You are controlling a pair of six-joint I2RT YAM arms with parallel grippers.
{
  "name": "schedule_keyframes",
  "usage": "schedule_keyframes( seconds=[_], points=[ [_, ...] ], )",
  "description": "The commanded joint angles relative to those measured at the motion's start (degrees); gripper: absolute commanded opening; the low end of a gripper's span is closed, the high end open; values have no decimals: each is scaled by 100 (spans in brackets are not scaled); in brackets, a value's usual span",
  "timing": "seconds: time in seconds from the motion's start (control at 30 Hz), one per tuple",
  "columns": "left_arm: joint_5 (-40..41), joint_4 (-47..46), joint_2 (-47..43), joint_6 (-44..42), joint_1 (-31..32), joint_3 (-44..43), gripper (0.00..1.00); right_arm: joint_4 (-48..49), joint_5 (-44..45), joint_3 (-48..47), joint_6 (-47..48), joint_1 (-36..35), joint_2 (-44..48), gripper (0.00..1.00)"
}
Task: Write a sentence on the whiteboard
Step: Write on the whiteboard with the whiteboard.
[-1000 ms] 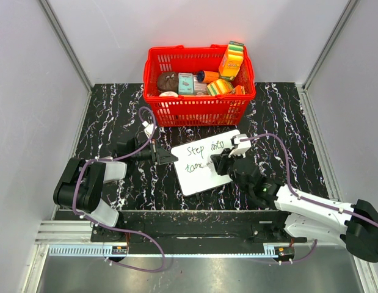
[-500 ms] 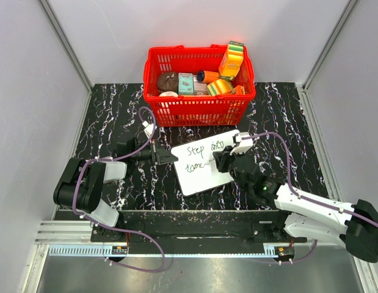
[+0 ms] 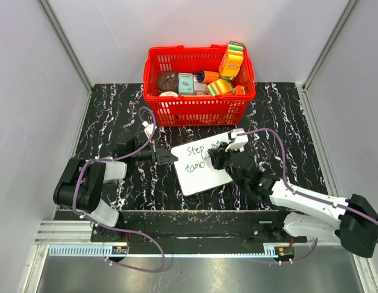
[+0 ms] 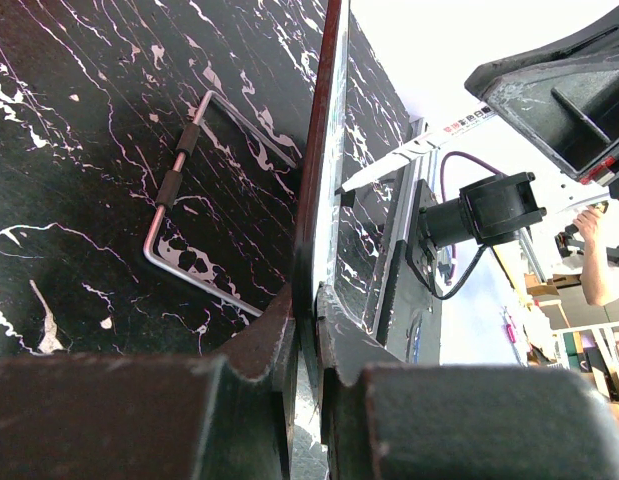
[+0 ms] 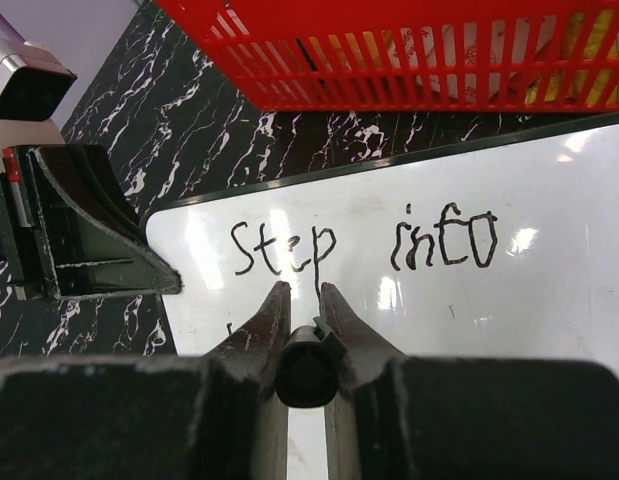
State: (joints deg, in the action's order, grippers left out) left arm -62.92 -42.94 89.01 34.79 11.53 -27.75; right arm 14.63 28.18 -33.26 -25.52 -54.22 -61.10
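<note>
The whiteboard (image 3: 204,166) is being held at a tilt above the dark marbled surface (image 3: 115,110), just in front of the red basket (image 3: 198,111). The sentence (image 5: 279,250) is looking partly done. "Step into" is standing whole on the top line, and the overhead view is showing only the start of a lower line (something like "tom", too small to read surely). I am judging that the rest of that line is waiting to be written. The left gripper (image 3: 170,157) is pinching the board's left edge between closed fingers (image 4: 274,340). The right gripper (image 5: 304,300) is clamping a black marker (image 5: 305,375) over the lower line. Counting: one board, one marker, one basket, two lines, two finished words.
</note>
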Motion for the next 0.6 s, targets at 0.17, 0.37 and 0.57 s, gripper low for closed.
schedule_keyframes(
  seconds=[0.17,0.37,0.57],
  points=[
    [122,22,107,-481,95,-73,0,101,-112,82,-6,51,536,0],
    [122,31,116,-473,95,-73,0,22,195,188,91,60,951,0],
    [122,22,108,-481,95,-82,0,-66,284,135,170,78,723,0]
  ],
)
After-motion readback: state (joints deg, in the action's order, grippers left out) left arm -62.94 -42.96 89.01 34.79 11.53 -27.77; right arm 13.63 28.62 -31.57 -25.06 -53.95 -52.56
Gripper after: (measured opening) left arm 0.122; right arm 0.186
